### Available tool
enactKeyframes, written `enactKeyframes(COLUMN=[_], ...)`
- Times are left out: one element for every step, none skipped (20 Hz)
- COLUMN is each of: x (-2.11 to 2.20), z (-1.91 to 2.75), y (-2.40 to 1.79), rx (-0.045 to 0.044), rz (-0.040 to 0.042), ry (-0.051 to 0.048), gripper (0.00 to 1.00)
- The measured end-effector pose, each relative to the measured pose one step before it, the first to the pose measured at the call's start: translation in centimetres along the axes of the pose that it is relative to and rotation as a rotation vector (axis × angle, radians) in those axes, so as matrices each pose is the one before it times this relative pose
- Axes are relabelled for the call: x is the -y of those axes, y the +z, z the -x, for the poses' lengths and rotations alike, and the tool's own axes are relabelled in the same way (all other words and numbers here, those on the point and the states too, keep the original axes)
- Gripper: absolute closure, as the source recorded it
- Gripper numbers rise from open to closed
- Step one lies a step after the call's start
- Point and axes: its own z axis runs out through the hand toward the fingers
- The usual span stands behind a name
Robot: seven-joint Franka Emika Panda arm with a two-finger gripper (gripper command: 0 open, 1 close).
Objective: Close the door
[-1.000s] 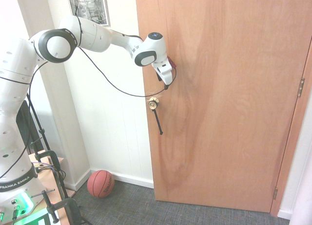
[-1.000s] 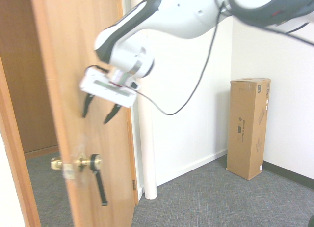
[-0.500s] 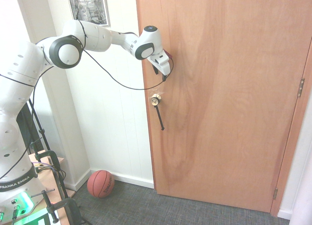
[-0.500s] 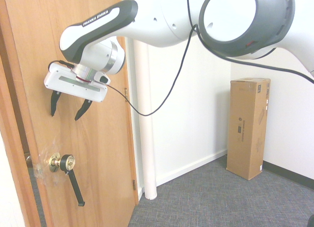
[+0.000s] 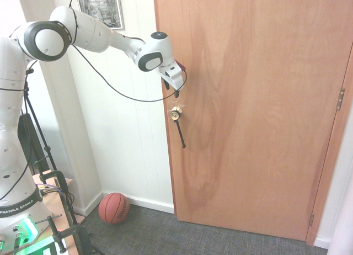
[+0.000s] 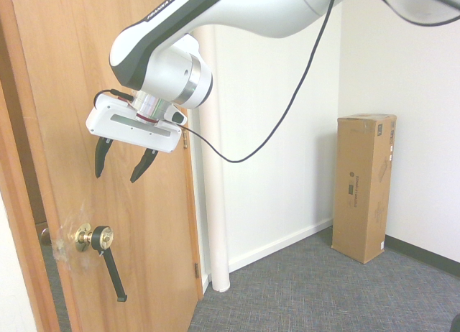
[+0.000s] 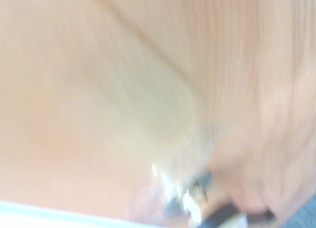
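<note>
The door is tall, light-brown wood grain, hinged at the right in the first exterior view. Its brass knob sits near the free edge, with a thin black rod hanging from it. My gripper is open and empty, just above the knob at the door's free edge. In the second exterior view the gripper points its fingers down in front of the door, above the knob. Whether it touches the wood I cannot tell. A narrow dark gap shows beside the door's edge. The wrist view is blurred wood with the knob.
A basketball lies on the grey carpet by the white wall. A framed picture hangs above the arm. A tall cardboard box stands against the far wall, and a white pipe runs up beside the door.
The door has swung toward its frame, hiding the room behind it, and has stopped. The gripper, open throughout, has drawn back toward the door's free edge.
</note>
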Motion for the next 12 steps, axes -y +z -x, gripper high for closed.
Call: enactKeyframes(x=[-1.03, -0.615, -0.187, -0.403, -0.122, 0.176, -0.194, -0.028, 0.334, 0.034, 0.315, 0.457], z=[0.458, 0.898, 0.634, 0.233, 0.351, 0.122, -0.256, -0.024, 0.072, -0.214, 0.056, 0.032], y=[0.33, 0.378, 0.227, 0.372, 0.303, 0.083, 0.142, 0.087, -0.156, -0.152, -0.291, -0.342], rx=[-0.00173, -0.00612, -0.00075, -0.00334, -0.01019, -0.00456, -0.00315, -0.00963, -0.01234, -0.00134, -0.00894, -0.00719], rz=[-0.00625, 0.00781, -0.00522, -0.01438, -0.00492, -0.01558, -0.02442, -0.01123, -0.01922, -0.02248, -0.01558, -0.02665], ry=[-0.00899, -0.00613, 0.00396, 0.00171, 0.0007, 0.01252, 0.01112, 0.00205, 0.01072, 0.0103, 0.0027, 0.01177], gripper=[1.0, 1.0, 1.0, 1.0, 1.0, 1.0, 1.0, 1.0, 1.0, 1.0, 1.0, 1.0])
